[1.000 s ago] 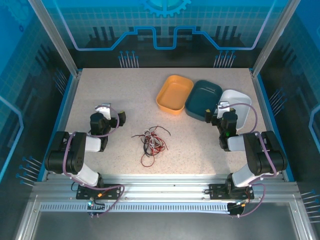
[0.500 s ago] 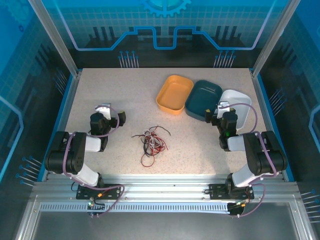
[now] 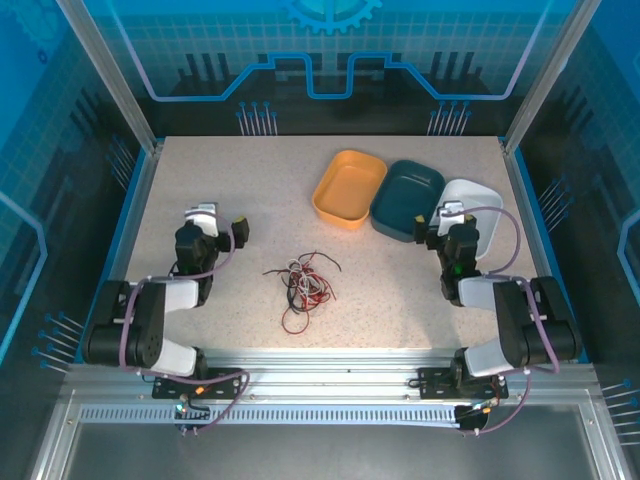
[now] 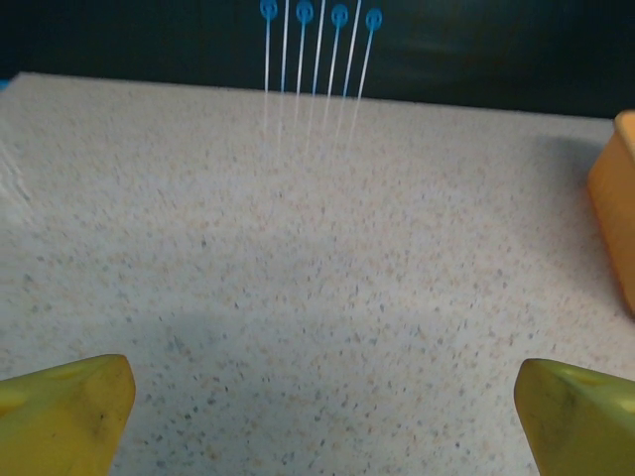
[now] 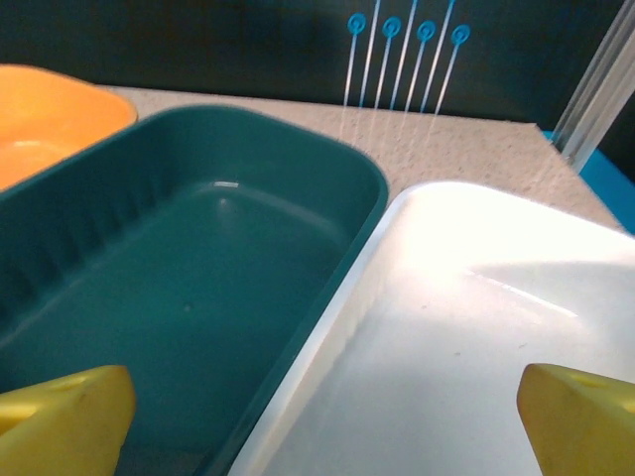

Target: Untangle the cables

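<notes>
The cables (image 3: 303, 280) lie in a loose red-black-white tangle.

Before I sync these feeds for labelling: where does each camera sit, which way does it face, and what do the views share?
Top external: above and behind the arms, looking down at the table, the cables, left tool and right tool.
Left wrist: on the left arm, facing forward across the table; its open tool's yellow fingertips at the bottom corners.
Right wrist: on the right arm, facing the teal bin and white bin; same fingertips.
Shared: the orange bin shows in all three.
</notes>
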{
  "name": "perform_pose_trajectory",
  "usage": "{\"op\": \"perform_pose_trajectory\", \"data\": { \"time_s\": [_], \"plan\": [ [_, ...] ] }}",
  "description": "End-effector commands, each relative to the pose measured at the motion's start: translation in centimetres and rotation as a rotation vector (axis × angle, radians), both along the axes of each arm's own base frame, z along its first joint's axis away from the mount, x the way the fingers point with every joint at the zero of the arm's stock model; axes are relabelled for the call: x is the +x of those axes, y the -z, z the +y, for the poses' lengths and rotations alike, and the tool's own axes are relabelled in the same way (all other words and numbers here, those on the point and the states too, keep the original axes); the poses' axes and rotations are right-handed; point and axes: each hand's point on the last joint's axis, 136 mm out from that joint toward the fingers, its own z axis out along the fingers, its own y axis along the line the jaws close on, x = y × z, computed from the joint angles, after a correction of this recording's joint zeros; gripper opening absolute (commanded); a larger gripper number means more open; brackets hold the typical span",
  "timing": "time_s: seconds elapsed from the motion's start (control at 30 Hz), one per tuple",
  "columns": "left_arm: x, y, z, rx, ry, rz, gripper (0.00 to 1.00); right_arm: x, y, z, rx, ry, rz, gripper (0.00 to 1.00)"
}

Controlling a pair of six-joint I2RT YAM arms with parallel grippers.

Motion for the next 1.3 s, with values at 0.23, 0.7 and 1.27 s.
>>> {"op": "perform_pose_trajectory", "data": {
  "time_s": [0.23, 0.7, 1.27],
  "plan": [
    [-3.3, -5.4, 0.5, -0.137, -0.088, 0.042, 0.99, -2.7, -4.4, 0.2, 0.034, 0.115, 0.082, 1.00],
    [-9.3, -7.1, -9.4, -0.365, 0.166, 0.199, 0.99, -9.3, -8.5, 9.0, 0.114, 0.018, 0.246, 1.00],
    [-12.1, -1.9, -9.6, -0.400, 0.006, 0.396, 0.99, -15.2, -8.1, 27.5, 0.122, -0.324, 0.609, 0.77]
  ]
}}
